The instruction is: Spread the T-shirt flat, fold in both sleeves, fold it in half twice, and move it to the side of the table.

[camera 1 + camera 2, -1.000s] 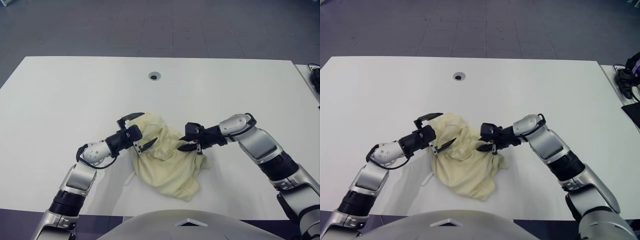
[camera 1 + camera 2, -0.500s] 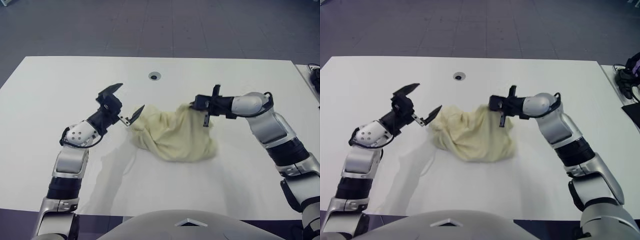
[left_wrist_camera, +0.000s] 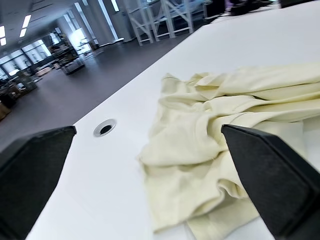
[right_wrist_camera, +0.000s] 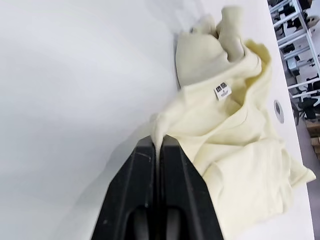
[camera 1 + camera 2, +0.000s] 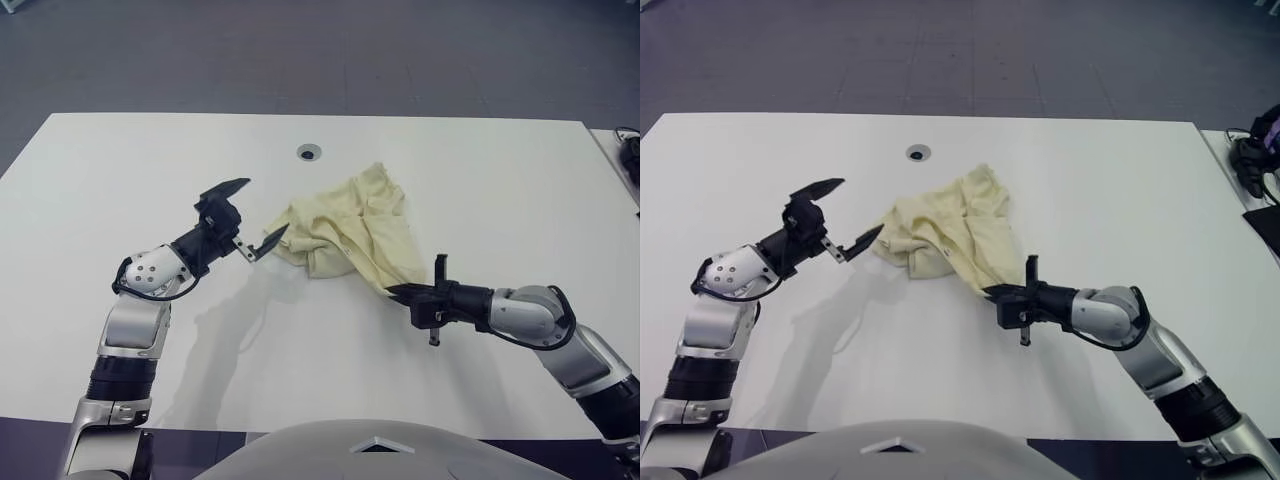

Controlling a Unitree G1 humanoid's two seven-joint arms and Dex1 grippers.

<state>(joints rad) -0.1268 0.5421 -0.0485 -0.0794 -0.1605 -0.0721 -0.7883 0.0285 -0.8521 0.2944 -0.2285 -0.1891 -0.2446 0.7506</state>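
White table [image 5: 120, 150], grey floor behind. Head views: cable hole [image 5: 309, 152] near far edge, just beyond T-shirt [image 5: 350, 235], which lies crumpled mid-table. L gripper [image 5: 264, 206] spread wide, just beside shirt's left edge. R gripper [image 5: 395, 292] pinches shirt's near-right corner. L wrist view: fingers [image 3: 270, 175] well apart, shirt lying beyond & between them. R wrist view: fingers [image 4: 172, 165] pressed together on shirt edge; label [image 4: 223, 91] faces up.

open lab hall, metal racks [image 3: 150, 20], ceiling strip lights [image 3: 26, 21], grey floor [image 5: 300, 50]
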